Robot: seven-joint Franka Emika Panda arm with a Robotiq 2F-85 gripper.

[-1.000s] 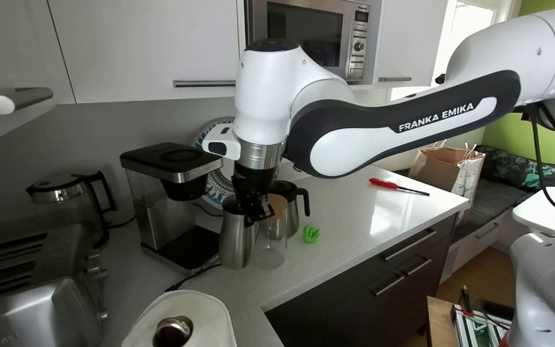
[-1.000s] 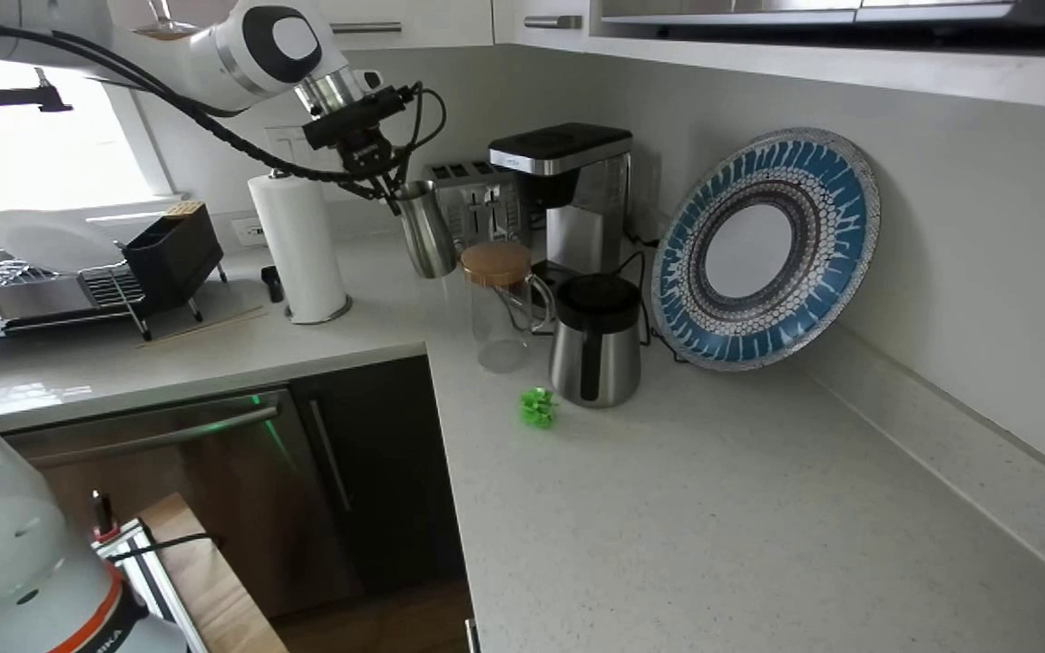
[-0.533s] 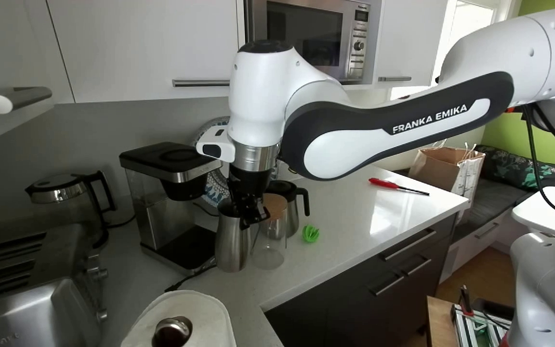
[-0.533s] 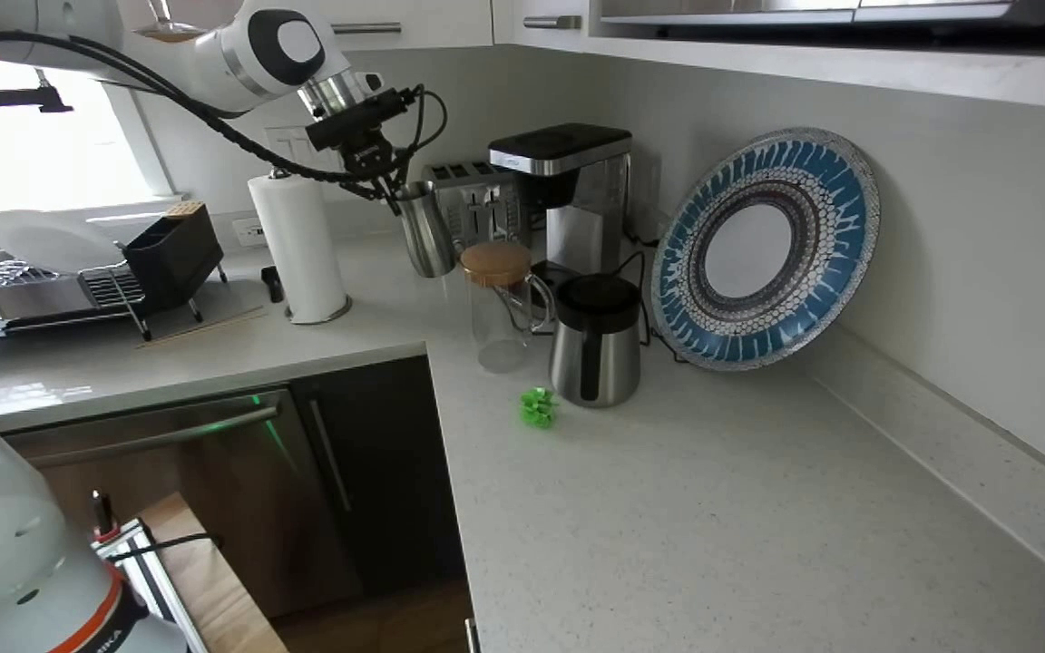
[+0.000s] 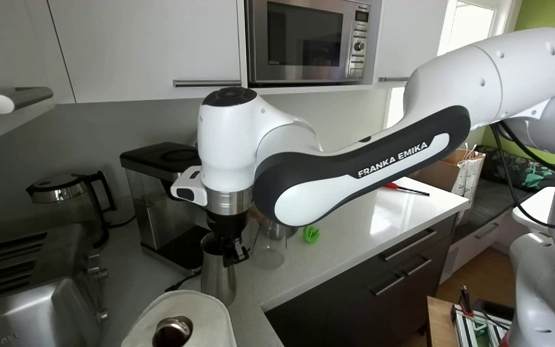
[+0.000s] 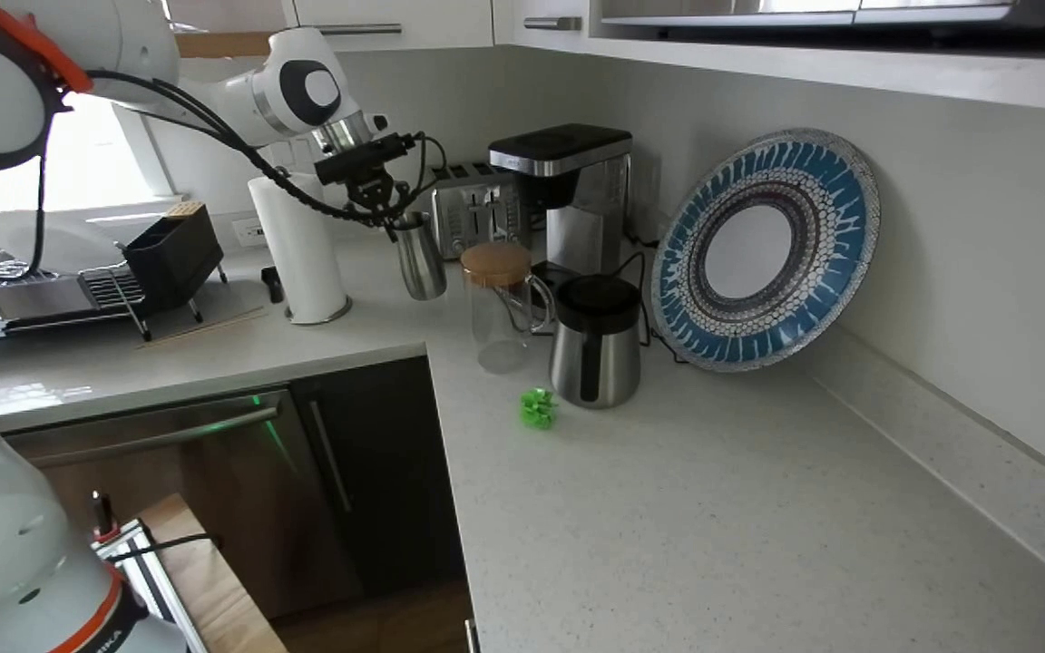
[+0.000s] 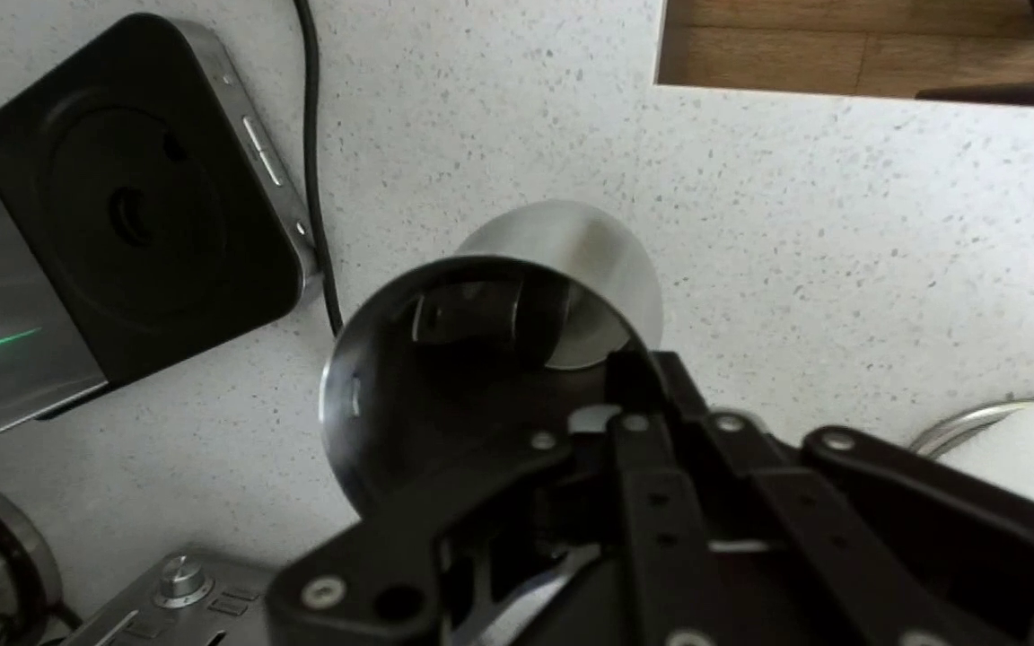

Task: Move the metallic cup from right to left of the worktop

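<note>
The metallic cup (image 5: 219, 285) is a silver-grey steel tumbler, tilted in an exterior view (image 6: 422, 263). My gripper (image 5: 233, 259) is shut on its rim, and it also shows in an exterior view (image 6: 393, 230). In the wrist view the gripper (image 7: 656, 380) has one finger inside the cup's wall and one outside, and the cup (image 7: 602, 251) opens toward the camera. The cup hangs low over the worktop (image 6: 668, 508); whether its base touches it I cannot tell.
A paper towel roll (image 6: 300, 258) stands close to the cup. A coffee machine (image 6: 568, 222), a toaster (image 5: 65, 303), a glass jar (image 6: 497, 322) and a steel carafe (image 6: 609, 363) stand around it. A green object (image 6: 538, 408) lies on the worktop.
The arm has lowered, carrying the cup down, away from the glass jar and closer to the paper towel roll. The cup stays in the gripper.
</note>
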